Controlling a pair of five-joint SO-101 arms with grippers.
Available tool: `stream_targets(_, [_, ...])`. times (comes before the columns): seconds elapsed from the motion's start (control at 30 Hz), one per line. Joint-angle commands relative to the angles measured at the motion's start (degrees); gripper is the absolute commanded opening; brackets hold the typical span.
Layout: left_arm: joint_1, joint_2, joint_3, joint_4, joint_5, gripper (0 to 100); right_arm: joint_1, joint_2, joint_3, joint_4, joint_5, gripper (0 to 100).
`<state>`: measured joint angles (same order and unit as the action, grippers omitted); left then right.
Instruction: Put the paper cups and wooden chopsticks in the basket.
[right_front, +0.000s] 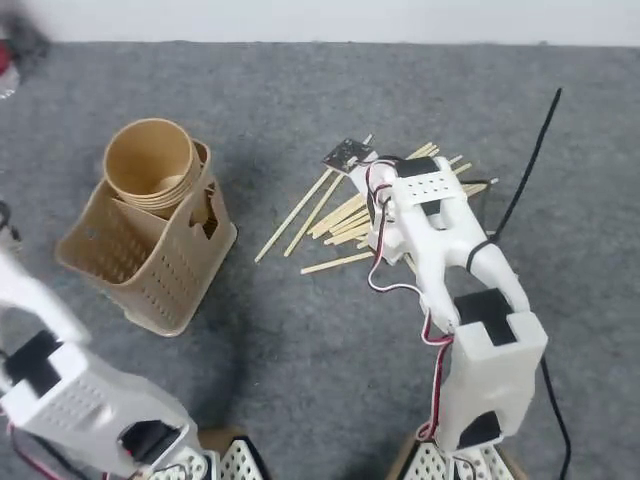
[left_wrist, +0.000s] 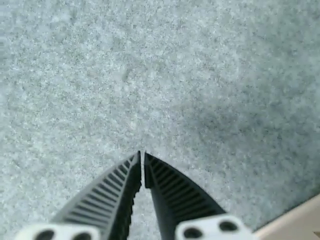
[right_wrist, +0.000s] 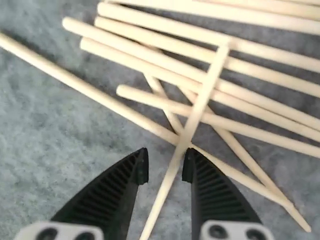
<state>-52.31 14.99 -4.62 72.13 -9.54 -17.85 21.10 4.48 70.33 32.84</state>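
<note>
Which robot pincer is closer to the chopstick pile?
Right. The right pincer sits at the chopstick pile, one stick between its open jaws. The left pincer is far off over bare carpet.

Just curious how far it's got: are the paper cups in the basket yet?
In. The stacked paper cups sit inside the basket, rims above its wall.

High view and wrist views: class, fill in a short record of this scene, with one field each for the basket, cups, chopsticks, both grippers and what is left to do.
Basket: beige perforated plastic basket, standing on the grey carpet
Cups: stack of brown paper cups, nested in one basket compartment
Chopsticks: pale wooden chopsticks, a loose crossed pile on the carpet, apart from the basket
Right gripper: right gripper open, low at the pile, one chopstick lying between its jaws
Left gripper: left gripper shut, above bare carpet
Left to do: chopsticks not yet in the basket
</note>
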Motion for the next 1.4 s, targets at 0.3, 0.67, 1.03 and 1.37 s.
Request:
stream_targets(0.3, [0.0, -1.3, 6.3, -12.6, 0.8, 1, 0.3, 4.4, -0.5, -3.0, 4.7, 1.5])
stream_targets(0.67, [3.1, -6.5, -4.5, -10.2, 5.0, 1, 0.2, -1.4, -0.5, -2.2, 5.5, 0.7])
stream_targets(1.03, [25.6, -11.9, -33.9, 13.4, -4.4, 8, 0.2, -13.3, 0.2, -2.7, -9.8, 0.7])
stream_targets(1.37, [34.7, -12.1, -40.7, 28.5, -6.3, 17, 0.0, -13.3, 1.9, -2.9, -11.9, 0.7])
